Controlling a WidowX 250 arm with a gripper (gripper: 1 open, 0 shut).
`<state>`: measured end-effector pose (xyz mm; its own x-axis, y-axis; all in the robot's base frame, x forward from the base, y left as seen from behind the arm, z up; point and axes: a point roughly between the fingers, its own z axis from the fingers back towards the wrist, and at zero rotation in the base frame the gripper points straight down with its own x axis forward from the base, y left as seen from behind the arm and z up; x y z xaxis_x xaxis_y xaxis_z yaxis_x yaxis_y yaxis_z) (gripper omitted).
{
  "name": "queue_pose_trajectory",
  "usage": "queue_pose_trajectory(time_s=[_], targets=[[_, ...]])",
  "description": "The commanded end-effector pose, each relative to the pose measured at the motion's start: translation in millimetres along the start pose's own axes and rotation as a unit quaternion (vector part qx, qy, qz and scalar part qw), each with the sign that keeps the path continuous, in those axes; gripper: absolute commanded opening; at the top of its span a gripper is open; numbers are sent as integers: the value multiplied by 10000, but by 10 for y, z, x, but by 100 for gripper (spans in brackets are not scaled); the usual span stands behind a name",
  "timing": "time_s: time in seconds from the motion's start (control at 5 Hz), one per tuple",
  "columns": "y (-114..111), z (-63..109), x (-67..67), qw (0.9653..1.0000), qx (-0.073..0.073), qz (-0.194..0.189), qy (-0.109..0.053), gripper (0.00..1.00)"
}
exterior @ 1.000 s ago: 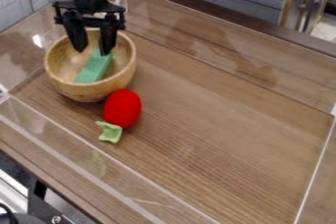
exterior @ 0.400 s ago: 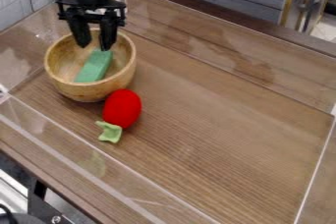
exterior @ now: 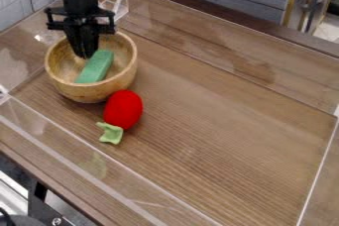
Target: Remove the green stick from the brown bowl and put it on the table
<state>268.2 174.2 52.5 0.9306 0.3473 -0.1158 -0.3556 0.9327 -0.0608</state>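
Gripper (exterior: 82,34) of mine is standing closed at upper left; whether it is pinching anything, I cannot tell. Mint-green block (exterior: 94,67) is lying inside the tan wooden bowl (exterior: 127,72), looking light and stiff, its long sides inviting a mid-length grasp.

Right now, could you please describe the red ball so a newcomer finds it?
On the brown table, find the round tan bowl. The red ball sits just outside its rim, on the side away from the tool. It alone is red.
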Motion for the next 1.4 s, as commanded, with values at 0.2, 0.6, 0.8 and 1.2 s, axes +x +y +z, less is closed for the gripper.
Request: queue_pose_trajectory(time_s=[0.2,0.6,0.8,1.2], targets=[[11,33,-7,9998,-6,-14,-212,0],[-93,282,9,9985,-90,-391,-371,0],[-213,531,2,9965,-207,-615,-534,0],[-832,978,-116,9860,-445,-1498,-586,0]])
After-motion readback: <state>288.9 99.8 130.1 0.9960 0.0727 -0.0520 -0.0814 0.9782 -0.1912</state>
